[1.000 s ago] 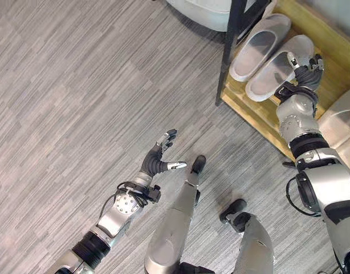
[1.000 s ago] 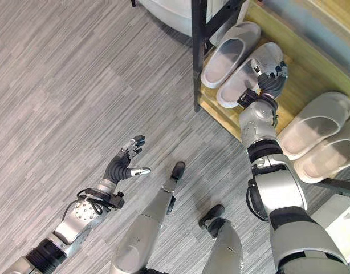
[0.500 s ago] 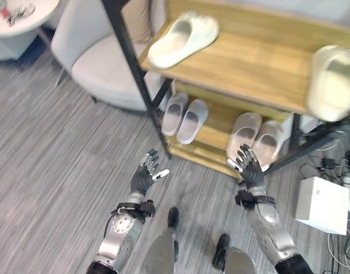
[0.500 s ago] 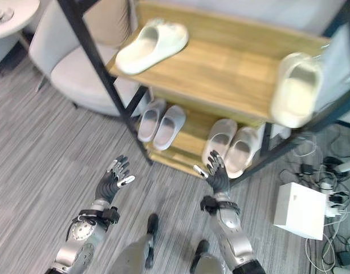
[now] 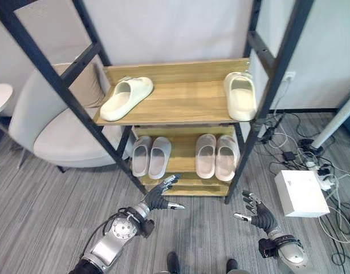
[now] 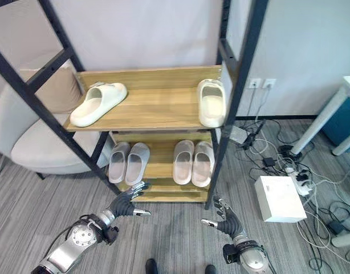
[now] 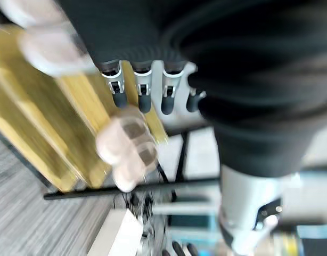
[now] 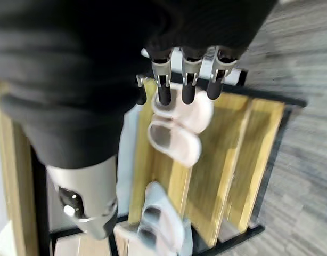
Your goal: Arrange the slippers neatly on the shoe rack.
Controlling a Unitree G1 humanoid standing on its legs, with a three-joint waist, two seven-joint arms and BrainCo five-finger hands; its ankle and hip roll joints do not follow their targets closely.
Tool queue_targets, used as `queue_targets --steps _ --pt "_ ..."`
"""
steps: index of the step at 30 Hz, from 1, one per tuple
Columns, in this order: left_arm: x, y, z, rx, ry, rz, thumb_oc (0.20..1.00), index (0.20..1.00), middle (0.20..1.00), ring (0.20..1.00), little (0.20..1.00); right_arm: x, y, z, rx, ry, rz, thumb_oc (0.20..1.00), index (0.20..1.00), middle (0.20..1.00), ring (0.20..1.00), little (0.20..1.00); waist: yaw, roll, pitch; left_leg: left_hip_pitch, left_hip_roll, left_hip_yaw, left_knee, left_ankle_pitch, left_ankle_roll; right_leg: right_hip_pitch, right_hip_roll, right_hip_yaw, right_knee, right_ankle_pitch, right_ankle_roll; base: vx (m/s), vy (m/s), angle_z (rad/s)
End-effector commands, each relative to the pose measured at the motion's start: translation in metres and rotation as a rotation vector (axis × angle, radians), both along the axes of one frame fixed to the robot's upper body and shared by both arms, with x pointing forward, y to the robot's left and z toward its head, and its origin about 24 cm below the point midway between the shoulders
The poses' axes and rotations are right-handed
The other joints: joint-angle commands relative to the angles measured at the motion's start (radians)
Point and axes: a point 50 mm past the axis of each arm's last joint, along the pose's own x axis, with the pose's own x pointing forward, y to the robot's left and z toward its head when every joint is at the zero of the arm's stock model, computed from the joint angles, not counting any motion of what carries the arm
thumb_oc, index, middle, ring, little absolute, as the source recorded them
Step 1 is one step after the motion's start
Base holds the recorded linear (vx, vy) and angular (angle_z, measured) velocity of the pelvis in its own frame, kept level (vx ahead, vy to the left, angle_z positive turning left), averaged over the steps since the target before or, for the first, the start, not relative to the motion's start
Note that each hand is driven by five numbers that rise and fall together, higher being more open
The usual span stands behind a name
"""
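Note:
The shoe rack (image 5: pixel 180 100) has three wooden shelves. On its upper shelf one cream slipper (image 5: pixel 126 98) lies slanted at the left, and a second cream slipper (image 5: pixel 240 95) lies far from it at the right. On the middle shelf a grey pair (image 5: pixel 150 157) stands beside a pale pink pair (image 5: pixel 216 156), each pair side by side. My left hand (image 5: pixel 158 197) hovers open, low in front of the rack's left half. Open too, my right hand (image 5: pixel 256 212) hangs before the rack's right post. Past its straight fingers (image 8: pixel 185 88) the right wrist view shows a slipper pair (image 8: pixel 174 130).
A grey armchair (image 5: pixel 55 131) stands close against the rack's left side. On the floor to the right lie a white box (image 5: pixel 300 193) and a tangle of cables with a power strip (image 5: pixel 320 174). A white table leg (image 5: pixel 330 130) slants at far right.
The camera has tilted up from the floor to the whole rack. My right hand has come off the grey slipper on the middle shelf, and both hands now hover open before the rack.

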Motion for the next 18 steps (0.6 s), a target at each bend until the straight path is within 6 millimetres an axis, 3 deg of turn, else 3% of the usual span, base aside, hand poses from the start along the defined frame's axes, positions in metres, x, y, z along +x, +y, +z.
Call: queue_targets --steps 1,4,8,11,16,18 --pt "0.016 -0.035 0.061 -0.156 -0.215 -0.219 1.0 1.0 1.0 1.0 1.0 0.024 0.007 0.023 0.0 -0.135 0.074 1.0 1.0 1.0 1.0 1.0 -0.023 -0.031 0.015 0.076 0.046 -0.027 0.0 -0.135 -0.045 -0.024 -0.056 -0.03 0.035 -0.018 0.063 0.04 0.002 -0.16" --pt "0.025 -0.063 0.123 -0.465 -0.339 -0.276 1.0 1.0 1.0 1.0 1.0 0.023 0.011 0.017 0.015 -0.121 0.046 1.0 1.0 1.0 1.0 1.0 -0.053 -0.028 0.012 0.081 0.038 -0.02 0.0 -0.145 -0.041 -0.03 -0.064 -0.019 0.034 -0.011 0.066 0.04 -0.006 -0.16" --pt "0.044 -0.048 0.164 -0.533 -0.598 -0.064 1.0 1.0 1.0 1.0 1.0 0.021 0.013 0.015 0.054 -0.136 -0.008 1.0 1.0 1.0 1.0 1.0 -0.059 -0.028 0.018 0.086 0.034 -0.016 0.0 -0.148 -0.038 -0.029 -0.069 -0.012 0.033 -0.01 0.066 0.04 -0.013 -0.05" --pt "0.061 -0.028 0.187 -0.414 -0.86 0.163 1.0 1.0 1.0 1.0 1.0 0.019 0.011 0.014 0.052 -0.146 -0.031 1.0 1.0 1.0 1.0 1.0 -0.066 -0.027 0.026 0.089 0.034 -0.01 0.0 -0.15 -0.039 -0.034 -0.07 0.002 0.031 -0.007 0.068 0.04 -0.006 0.01" --pt "0.083 -0.004 0.21 -0.04 -1.169 0.328 1.0 1.0 1.0 1.0 1.0 0.018 0.007 0.013 0.027 -0.153 -0.026 1.0 1.0 1.0 1.0 1.0 -0.079 -0.021 0.034 0.086 0.034 0.006 0.0 -0.153 -0.042 -0.052 -0.072 0.019 0.03 0.001 0.074 0.02 0.014 -0.11" --pt "0.086 0.004 0.216 0.033 -1.226 0.365 1.0 1.0 1.0 1.0 1.0 0.017 0.007 0.014 0.026 -0.157 -0.018 1.0 1.0 1.0 1.0 1.0 -0.082 -0.02 0.035 0.085 0.034 0.008 0.0 -0.154 -0.042 -0.055 -0.073 0.021 0.03 0.003 0.076 0.02 0.023 -0.1"
